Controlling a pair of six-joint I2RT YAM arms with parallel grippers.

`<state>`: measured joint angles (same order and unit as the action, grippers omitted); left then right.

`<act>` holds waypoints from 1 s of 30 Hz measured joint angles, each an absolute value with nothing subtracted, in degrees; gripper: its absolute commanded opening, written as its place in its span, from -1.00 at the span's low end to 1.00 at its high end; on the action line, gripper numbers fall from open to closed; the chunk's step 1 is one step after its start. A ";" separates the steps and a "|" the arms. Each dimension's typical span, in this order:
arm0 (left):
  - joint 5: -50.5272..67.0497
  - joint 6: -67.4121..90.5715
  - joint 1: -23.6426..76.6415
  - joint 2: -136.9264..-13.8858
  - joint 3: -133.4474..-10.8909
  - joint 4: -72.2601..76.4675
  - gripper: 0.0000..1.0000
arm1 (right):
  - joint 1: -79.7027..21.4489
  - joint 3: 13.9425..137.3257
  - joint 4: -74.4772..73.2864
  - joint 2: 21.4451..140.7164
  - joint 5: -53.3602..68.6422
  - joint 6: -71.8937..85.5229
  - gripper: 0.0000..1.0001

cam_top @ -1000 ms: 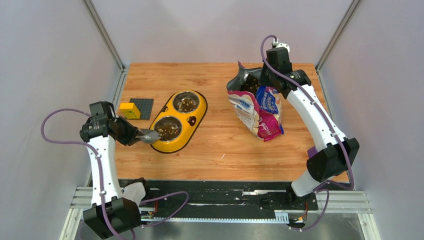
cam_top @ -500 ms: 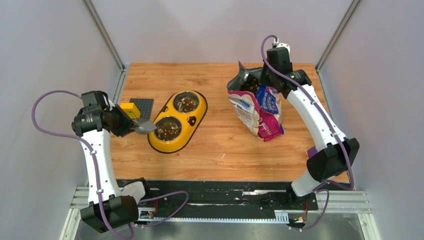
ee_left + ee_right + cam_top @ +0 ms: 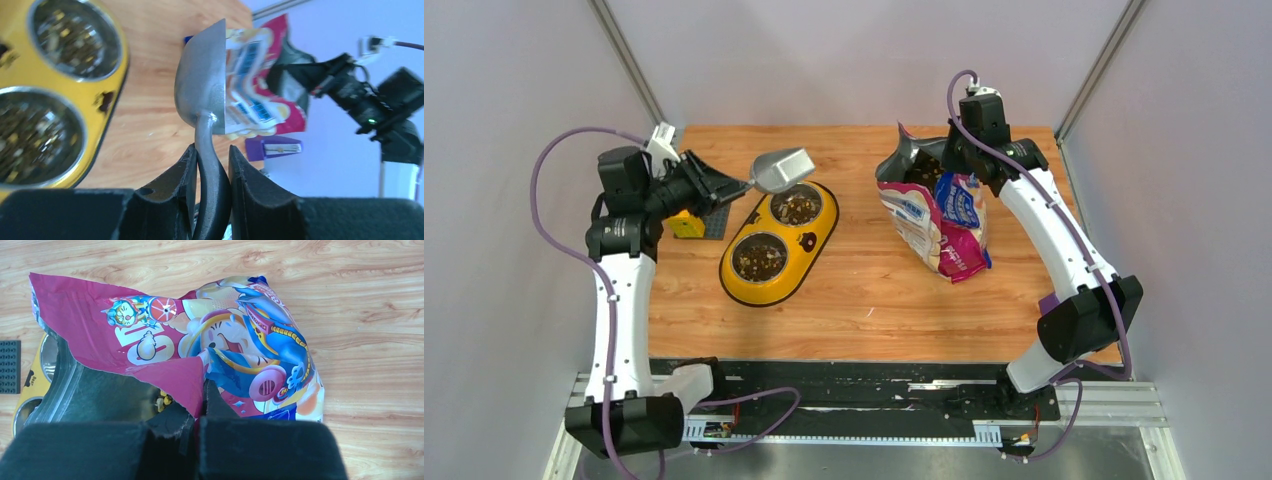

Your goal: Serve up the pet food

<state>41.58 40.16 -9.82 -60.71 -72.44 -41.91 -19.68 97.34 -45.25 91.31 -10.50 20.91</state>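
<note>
Grey scoop (image 3: 782, 168) aloft near the yellow feeder (image 3: 778, 231).
Left jaws clench its handle; right jaws pinch the pet food bag (image 3: 944, 225) by its open rim on the counter (image 3: 864, 290).

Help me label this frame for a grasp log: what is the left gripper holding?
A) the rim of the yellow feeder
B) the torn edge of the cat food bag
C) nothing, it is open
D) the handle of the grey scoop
D: in the left wrist view the left gripper is closed on the handle of the grey scoop; it is the right gripper that pinches the bag.
</note>
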 measured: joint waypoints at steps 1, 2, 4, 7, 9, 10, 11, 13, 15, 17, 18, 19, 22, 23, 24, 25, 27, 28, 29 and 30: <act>42.72 41.95 -8.82 -61.30 -72.97 -38.65 -1.00 | -19.68 97.34 -45.32 91.31 -10.28 20.88 -1.00; 43.22 43.31 -7.46 -62.22 -73.89 -36.23 -1.00 | -19.68 97.38 -45.39 91.31 -10.09 20.88 -1.00; 43.79 44.75 -4.47 -64.53 -76.36 -33.01 -1.00 | -19.73 97.60 -45.60 91.31 -9.85 20.82 -1.00; 43.99 45.87 2.96 -69.67 -81.25 -28.10 -1.00 | -19.94 98.02 -46.09 91.31 -10.09 20.36 -1.00; 44.10 46.37 7.20 -72.62 -83.29 -25.47 -1.00 | -20.23 98.17 -46.28 91.31 -10.61 20.16 -1.00; 44.07 46.68 9.23 -74.02 -84.01 -24.27 -1.00 | -20.36 98.21 -46.39 91.31 -10.85 20.03 -1.00; 44.16 47.03 11.16 -75.53 -84.58 -22.96 -1.00 | -20.49 98.30 -46.50 91.31 -11.05 19.99 -1.00; 44.03 47.29 14.46 -78.26 -85.84 -21.58 -1.00 | -20.69 98.32 -46.50 91.31 -11.46 19.86 -1.00; 43.44 47.07 16.80 -80.73 -87.44 -21.61 -1.00 | -20.82 98.32 -46.54 91.31 -11.64 19.84 -1.00; 42.35 46.06 18.87 -83.13 -89.49 -22.44 -1.00 | -20.93 98.48 -46.68 91.31 -11.90 19.84 -1.00; 41.36 45.19 20.01 -84.40 -90.80 -23.31 -1.00 | -20.95 98.63 -46.89 91.31 -11.94 19.84 -1.00; 40.45 44.49 20.84 -85.30 -91.72 -23.94 -1.00 | -20.95 98.76 -47.05 91.31 -12.08 19.84 -1.00; 37.82 42.48 22.90 -87.11 -93.43 -26.20 -1.00 | -20.97 98.96 -47.29 91.31 -12.34 19.84 -1.00; 36.88 41.78 23.62 -87.74 -93.97 -26.98 -1.00 | -20.97 98.96 -47.29 91.31 -12.47 19.84 -1.00; 36.07 41.06 24.14 -88.51 -94.67 -28.10 -1.00 | -20.99 98.96 -47.29 91.31 -12.51 19.84 -1.00; 35.16 40.27 24.80 -89.43 -95.72 -29.30 -1.00 | -21.02 98.96 -47.29 91.31 -12.53 19.84 -1.00; 33.23 38.41 26.00 -91.83 -98.48 -31.97 -1.00 | -21.10 98.96 -47.29 91.31 -12.84 19.84 -1.00; 32.14 37.52 26.68 -93.27 -100.27 -33.50 -1.00 | -21.23 98.96 -47.29 91.31 -12.99 19.84 -1.00; 31.14 36.77 27.49 -94.72 -102.17 -35.03 -1.00 | -21.37 98.96 -47.29 91.31 -13.21 19.84 -1.00; 30.37 36.32 28.14 -96.01 -103.59 -36.07 -1.00 | -21.58 98.96 -47.29 91.31 -13.52 19.79 -1.00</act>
<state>30.37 36.32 28.14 -96.01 -103.59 -36.07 -21.58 98.96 -47.29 91.31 -13.52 19.79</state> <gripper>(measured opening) 0.323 0.003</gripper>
